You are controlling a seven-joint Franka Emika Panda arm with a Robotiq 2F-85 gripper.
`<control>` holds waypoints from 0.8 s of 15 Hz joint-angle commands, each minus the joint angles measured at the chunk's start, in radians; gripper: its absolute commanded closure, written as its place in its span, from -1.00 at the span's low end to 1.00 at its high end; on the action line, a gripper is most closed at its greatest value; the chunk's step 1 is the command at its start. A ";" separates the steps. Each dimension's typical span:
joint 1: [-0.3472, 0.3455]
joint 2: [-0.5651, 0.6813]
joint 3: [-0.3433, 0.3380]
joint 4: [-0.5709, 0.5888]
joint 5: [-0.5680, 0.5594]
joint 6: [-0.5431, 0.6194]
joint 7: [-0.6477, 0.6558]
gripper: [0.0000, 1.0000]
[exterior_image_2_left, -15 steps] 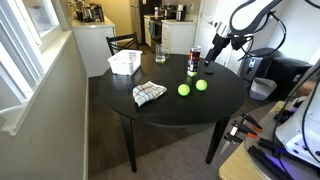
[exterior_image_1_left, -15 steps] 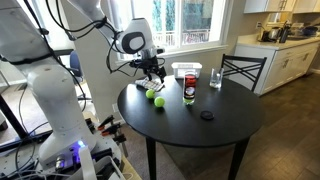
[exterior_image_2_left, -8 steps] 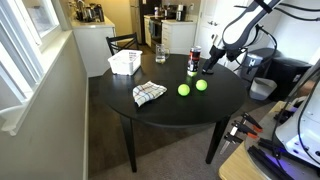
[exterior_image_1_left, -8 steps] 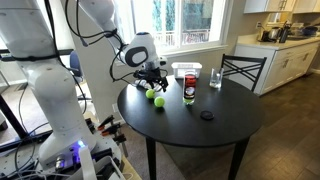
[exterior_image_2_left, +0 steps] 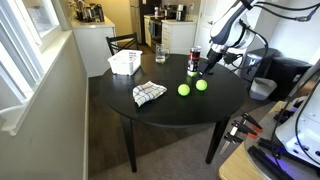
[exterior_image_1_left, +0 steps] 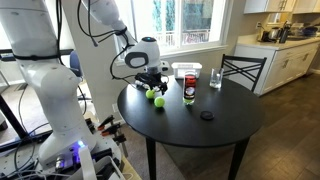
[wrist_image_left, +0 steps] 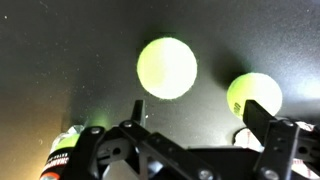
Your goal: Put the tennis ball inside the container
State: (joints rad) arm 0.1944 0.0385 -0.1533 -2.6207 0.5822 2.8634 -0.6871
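Observation:
Two look-alike yellow-green tennis balls lie side by side near the table edge, one [exterior_image_1_left: 151,95] [exterior_image_2_left: 201,85] closer to the arm, the other [exterior_image_1_left: 159,100] [exterior_image_2_left: 184,90] beside it. In the wrist view one ball [wrist_image_left: 167,68] is near the middle and one [wrist_image_left: 254,95] to the right. My gripper [exterior_image_1_left: 152,82] [exterior_image_2_left: 207,69] [wrist_image_left: 198,116] is open and empty, hovering just above the balls. The container [exterior_image_1_left: 186,70] [exterior_image_2_left: 125,63], a low white tub, stands on the far side of the table from the gripper.
A dark can with a red label [exterior_image_1_left: 189,90] [exterior_image_2_left: 193,62] [wrist_image_left: 64,151] stands close to the gripper. A clear glass [exterior_image_1_left: 215,78] [exterior_image_2_left: 160,52], a checked cloth [exterior_image_2_left: 149,93] and a small black object [exterior_image_1_left: 207,115] are also on the round black table [exterior_image_1_left: 230,125]. A chair [exterior_image_1_left: 243,68] stands behind.
The gripper has moved down towards the two balls. The balls, can and container have not moved.

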 commanded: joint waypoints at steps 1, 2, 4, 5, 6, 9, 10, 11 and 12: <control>-0.025 0.080 -0.008 0.041 0.047 -0.086 -0.097 -1.00; -0.033 0.097 -0.007 0.049 0.051 -0.109 -0.115 -1.00; -0.048 0.132 -0.009 0.063 0.045 -0.133 -0.126 -1.00; -0.050 0.145 -0.011 0.069 0.033 -0.130 -0.122 -1.00; -0.053 0.154 -0.012 0.072 0.021 -0.126 -0.118 -1.00; -0.038 0.182 -0.030 0.080 -0.037 -0.087 -0.090 -1.00; -0.035 0.191 -0.034 0.085 -0.048 -0.081 -0.086 -1.00; -0.031 0.191 -0.037 0.086 -0.063 -0.073 -0.086 -1.00; -0.024 0.190 -0.042 0.084 -0.086 -0.055 -0.084 -1.00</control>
State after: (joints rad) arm 0.1578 0.2198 -0.1818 -2.5377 0.5452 2.7661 -0.7641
